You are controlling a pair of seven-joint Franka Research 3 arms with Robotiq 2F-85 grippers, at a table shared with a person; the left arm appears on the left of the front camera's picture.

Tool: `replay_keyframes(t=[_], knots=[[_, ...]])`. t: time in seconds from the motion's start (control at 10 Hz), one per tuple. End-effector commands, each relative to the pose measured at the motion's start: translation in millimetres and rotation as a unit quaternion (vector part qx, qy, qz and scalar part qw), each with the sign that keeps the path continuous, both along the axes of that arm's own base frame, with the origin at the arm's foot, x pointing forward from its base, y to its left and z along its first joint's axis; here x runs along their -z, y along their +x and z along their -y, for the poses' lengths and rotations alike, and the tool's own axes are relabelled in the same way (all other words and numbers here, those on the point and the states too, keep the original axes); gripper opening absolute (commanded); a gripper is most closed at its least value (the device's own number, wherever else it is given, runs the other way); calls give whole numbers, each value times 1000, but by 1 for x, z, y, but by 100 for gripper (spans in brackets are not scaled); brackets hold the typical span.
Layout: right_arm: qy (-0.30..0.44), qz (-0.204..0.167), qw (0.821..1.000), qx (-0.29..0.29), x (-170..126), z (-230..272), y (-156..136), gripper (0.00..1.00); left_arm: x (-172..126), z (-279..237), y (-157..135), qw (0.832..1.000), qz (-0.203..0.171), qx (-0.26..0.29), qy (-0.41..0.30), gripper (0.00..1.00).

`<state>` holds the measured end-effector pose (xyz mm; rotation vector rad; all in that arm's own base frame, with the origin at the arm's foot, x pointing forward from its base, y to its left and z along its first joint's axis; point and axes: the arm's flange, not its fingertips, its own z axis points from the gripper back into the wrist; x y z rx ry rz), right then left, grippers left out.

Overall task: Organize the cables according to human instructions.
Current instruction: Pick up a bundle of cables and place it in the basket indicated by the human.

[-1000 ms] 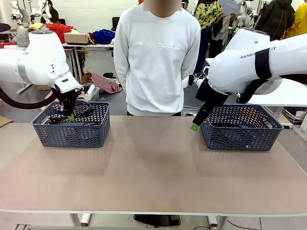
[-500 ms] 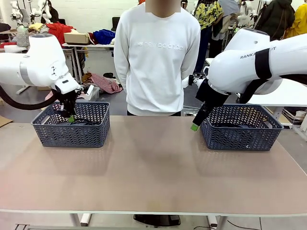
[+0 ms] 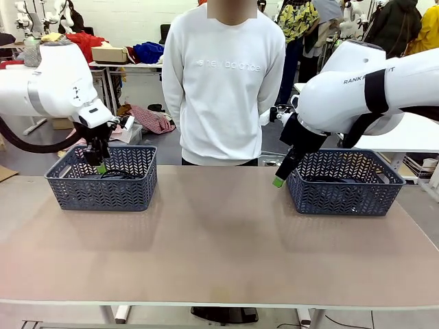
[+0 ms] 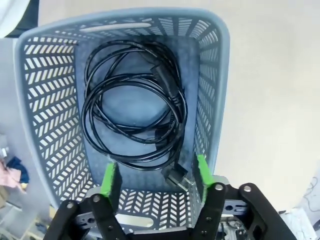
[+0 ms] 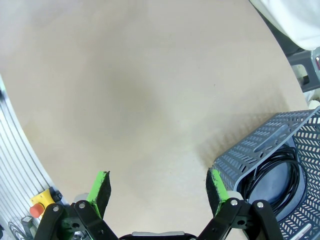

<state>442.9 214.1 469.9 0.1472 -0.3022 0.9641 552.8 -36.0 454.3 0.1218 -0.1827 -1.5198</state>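
Coiled black cables (image 4: 132,117) lie flat on the floor of the left grey basket (image 4: 210,85), one chunky plug at the near end. My left gripper (image 4: 154,175) hovers open above them with nothing between its green pads. In the front view the left gripper (image 3: 99,166) hangs just over that basket's rim (image 3: 103,186). My right gripper (image 3: 278,181) hangs open beside the left wall of the right basket (image 3: 343,199), over bare tabletop (image 5: 150,100). A cable coil (image 5: 280,175) lies in that basket. The human (image 3: 226,82) in the white sweatshirt stands at the far edge.
The two baskets stand at the far left and far right of the brown table (image 3: 219,240). The right basket's corner (image 5: 250,160) is close to my right gripper (image 5: 159,189). Tables with clutter and other people are behind the human.
My left gripper has opened at the left basket. The cable loops seen around its fingers a second ago now lie in the basket. The right arm has not moved.
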Motion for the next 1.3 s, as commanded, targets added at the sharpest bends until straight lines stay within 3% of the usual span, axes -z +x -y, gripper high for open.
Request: replay_keyframes(t=[0.0,0.1,0.4,0.6,0.7,1.2], knots=[[0,3,1000,-3,-1,0,0,100,-5,-2,5,1000,-16,-2,-18,94],[0,3,1000,-3,-1,0,0,100,-7,-1,6,1000,-23,2,-20,100],[0,3,1000,-3,-1,0,0,100,-10,-1,8,999,-35,-5,-17,100],[0,3,1000,-3,-1,0,0,100,-8,2,8,998,-42,-44,-24,100],[0,3,1000,-3,-1,0,0,100,-7,1,6,1000,-28,-5,-7,100],[0,3,1000,-3,-1,0,0,100,-7,1,6,1000,-28,-5,-7,100]])
